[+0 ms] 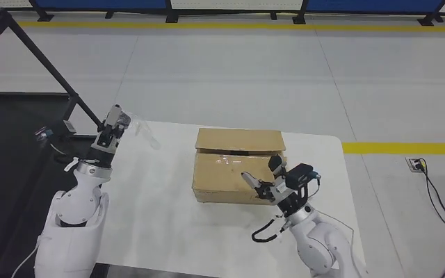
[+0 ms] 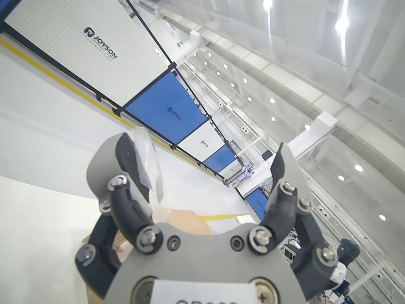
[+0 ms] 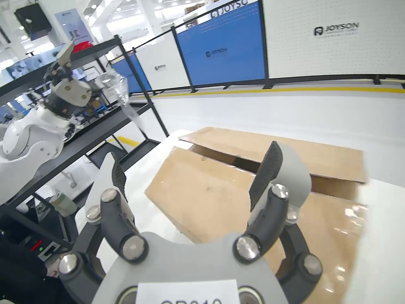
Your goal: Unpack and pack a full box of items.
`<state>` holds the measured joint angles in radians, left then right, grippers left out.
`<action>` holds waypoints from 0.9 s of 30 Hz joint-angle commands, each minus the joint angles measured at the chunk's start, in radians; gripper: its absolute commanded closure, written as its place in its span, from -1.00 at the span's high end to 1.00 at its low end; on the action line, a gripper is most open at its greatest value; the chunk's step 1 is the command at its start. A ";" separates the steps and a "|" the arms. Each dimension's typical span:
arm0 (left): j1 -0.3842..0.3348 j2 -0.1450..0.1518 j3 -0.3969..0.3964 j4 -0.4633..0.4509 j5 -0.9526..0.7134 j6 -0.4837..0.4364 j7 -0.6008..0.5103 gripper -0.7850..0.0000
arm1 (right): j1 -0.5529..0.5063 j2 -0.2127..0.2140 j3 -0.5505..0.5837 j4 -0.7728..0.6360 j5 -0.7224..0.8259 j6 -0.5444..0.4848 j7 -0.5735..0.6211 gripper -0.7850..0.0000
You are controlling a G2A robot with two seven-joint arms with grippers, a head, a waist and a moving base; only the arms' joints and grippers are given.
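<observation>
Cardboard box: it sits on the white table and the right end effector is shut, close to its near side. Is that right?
Not quite. The right end effector is open, not shut: the right wrist view shows its jaws spread wide with nothing between them. The rest stands: the cardboard box sits on the white table, and that end effector is close to its near side.

I see a matt brown cardboard box [image 1: 236, 174] with a glossy strip of clear tape [image 3: 345, 216] on it. The white table top [image 1: 160, 208] looks smooth, with a faint sheen. A thin clear plastic bag [image 2: 148, 162], crinkled and shiny, lies against the left gripper's [image 2: 204, 147] ribbed black rubber pads [image 2: 129, 159]; its screws [image 2: 148, 238] are polished metal.
</observation>
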<state>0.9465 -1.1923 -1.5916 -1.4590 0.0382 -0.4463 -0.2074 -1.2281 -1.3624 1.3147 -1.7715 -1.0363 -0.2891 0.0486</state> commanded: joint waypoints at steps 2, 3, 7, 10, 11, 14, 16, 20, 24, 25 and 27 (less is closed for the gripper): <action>0.000 0.000 0.000 0.001 0.000 0.002 0.003 1.00 | 0.001 -0.001 -0.014 0.000 -0.002 0.003 -0.001 1.00; 0.000 0.000 0.000 0.001 0.000 0.002 0.003 1.00 | 0.001 -0.001 -0.014 0.000 -0.002 0.003 -0.001 1.00; 0.000 0.000 0.000 0.001 0.000 0.002 0.003 1.00 | 0.001 -0.001 -0.014 0.000 -0.002 0.003 -0.001 1.00; 0.000 0.000 0.000 0.001 0.000 0.002 0.003 1.00 | 0.009 0.001 0.007 0.004 0.028 0.001 -0.006 1.00; 0.000 0.000 0.000 0.001 0.000 0.002 0.003 1.00 | 0.015 0.001 0.029 0.014 0.067 0.001 -0.018 1.00; 0.012 -0.001 0.006 -0.020 -0.011 0.012 0.003 1.00 | 0.038 0.011 0.108 0.074 0.226 -0.099 0.042 1.00; 0.021 -0.001 0.007 -0.038 -0.010 0.023 0.009 1.00 | 0.077 0.024 0.157 0.144 0.324 -0.183 0.178 1.00; 0.030 -0.003 0.012 -0.058 -0.010 0.028 0.020 1.00 | 0.182 0.046 0.225 0.327 0.555 -0.324 0.411 1.00; 0.038 -0.003 0.017 -0.074 0.005 0.029 0.035 1.00 | 0.281 0.062 0.243 0.501 0.702 -0.389 0.567 1.00; 0.040 -0.003 0.018 -0.078 0.011 0.031 0.041 1.00 | 0.301 0.064 0.245 0.536 0.731 -0.400 0.580 1.00; 0.044 -0.004 0.022 -0.086 0.020 0.037 0.054 1.00 | 0.332 0.067 0.234 0.598 0.801 -0.441 0.629 1.00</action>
<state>0.9889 -1.1962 -1.5721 -1.5408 0.0534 -0.4126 -0.1605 -0.9113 -1.2969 1.5551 -1.2097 -0.2757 -0.7095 0.6495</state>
